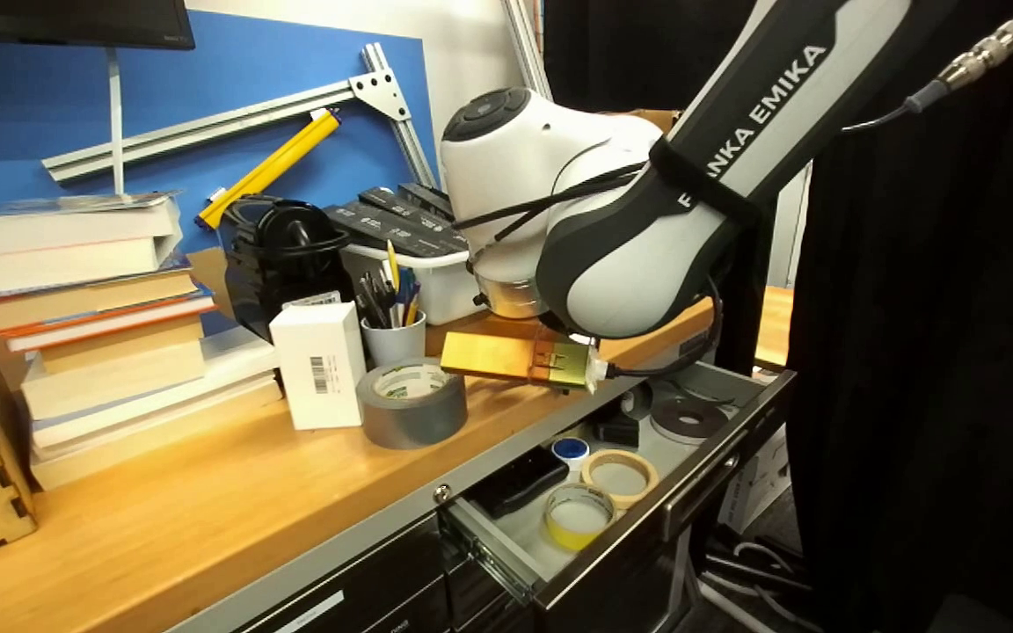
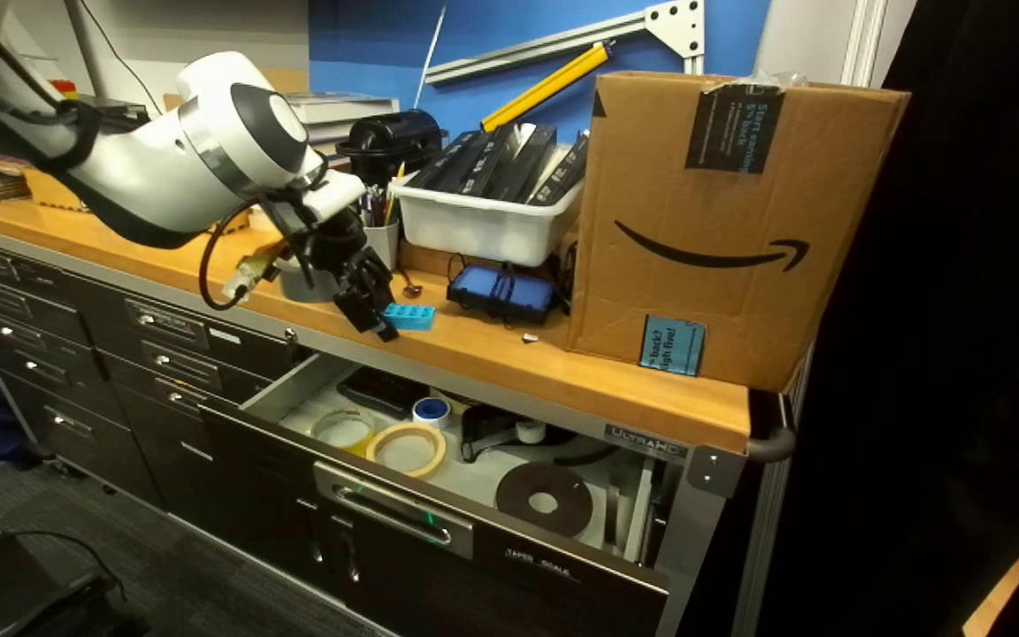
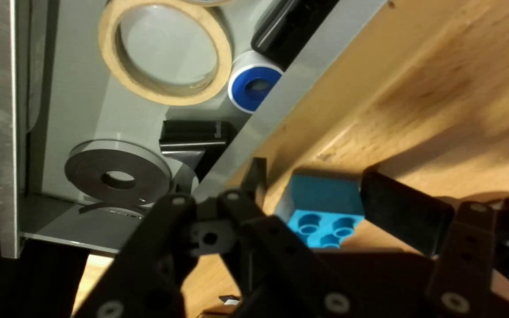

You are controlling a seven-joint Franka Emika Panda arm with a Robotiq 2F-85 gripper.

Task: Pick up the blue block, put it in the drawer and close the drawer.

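Looks like the grasp step: gripper (image 3: 314,179) straddles the block (image 3: 323,207) on the bench (image 2: 492,342), jaws parted, slack showing on one side, nothing clamped. Next move likely calls for squeezing, lifting, then carrying across the edge into the pulled-out drawer (image 2: 471,475); placing and closing remain undone.

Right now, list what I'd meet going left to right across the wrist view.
Long grey metal drawer rim, flat dark tape roll, round white-and-blue roll, small bright-blue studded block.
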